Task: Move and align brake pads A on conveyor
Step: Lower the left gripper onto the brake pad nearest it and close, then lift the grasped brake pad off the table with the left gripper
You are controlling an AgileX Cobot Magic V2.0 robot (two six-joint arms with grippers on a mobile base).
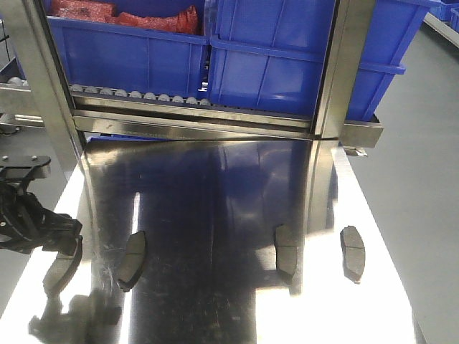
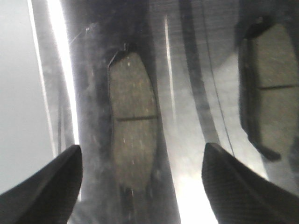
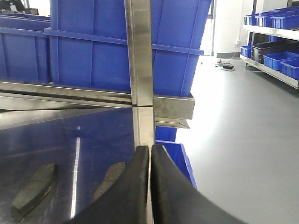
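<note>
The left end effector (image 2: 142,151) is hovering with its fingers (image 2: 44,189) spread wide over the brake pad (image 2: 133,119) lying nearest the counter's (image 1: 215,186) left edge, with one finger showing on each long side of it; how high it is hanging above the pad is hard to tell. A second pad (image 1: 133,258) is lying just beside the first, a third pad (image 1: 285,251) is sitting right of the middle, and a fourth pad (image 1: 352,252) is resting close to the right edge. All are lying flat on shiny steel, and the conveyor is showing under the blue bins. For a clean pick, I am judging that the fingers should be centring on the cross groove, dropping straight down and closing across the narrow width, since a thin pad on slick steel is likely to skate away. The right end effector (image 3: 149,151) is pressed together, pinching nothing, and pointing at the steel post (image 3: 140,56) and blue bins (image 3: 93,46) beyond the far edge. No brand, label or writing is showing.
</note>
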